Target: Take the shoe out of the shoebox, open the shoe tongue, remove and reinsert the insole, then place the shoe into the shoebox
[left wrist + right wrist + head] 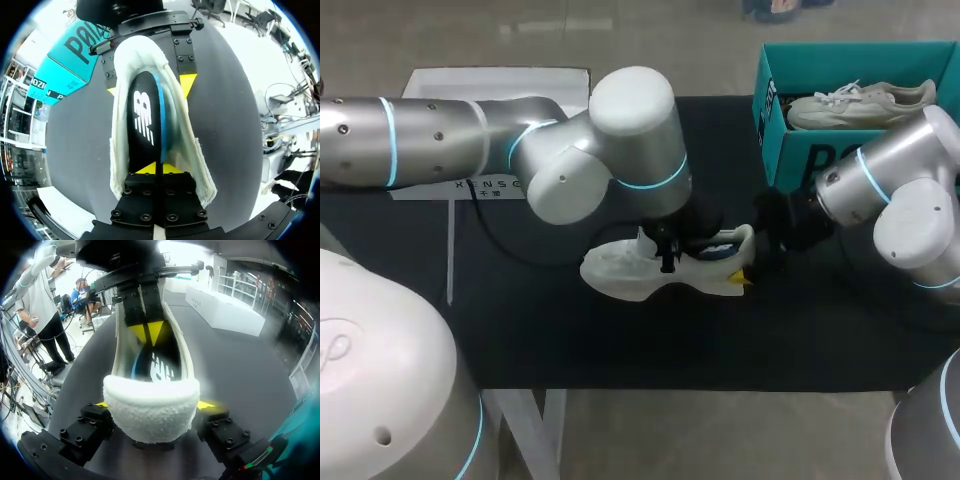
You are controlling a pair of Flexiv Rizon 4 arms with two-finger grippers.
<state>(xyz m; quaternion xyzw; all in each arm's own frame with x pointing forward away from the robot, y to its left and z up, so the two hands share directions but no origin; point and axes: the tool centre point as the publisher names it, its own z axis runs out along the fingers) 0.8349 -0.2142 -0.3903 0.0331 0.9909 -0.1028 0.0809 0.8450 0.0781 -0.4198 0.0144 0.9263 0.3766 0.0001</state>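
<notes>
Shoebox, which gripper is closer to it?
Right. The right gripper holds the shoe by its heel, near the shoebox; the left gripper pinches the insole mid-shoe, farther away.

Bright even overhead light; white shoe (620,275) near blown out; glare on left arm (630,95) shell.

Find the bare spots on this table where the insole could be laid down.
Free: the mat strip between the shoe and the near edge, and the stretch between the white lid and the shoebox. Crowded: around the shoe.
</notes>
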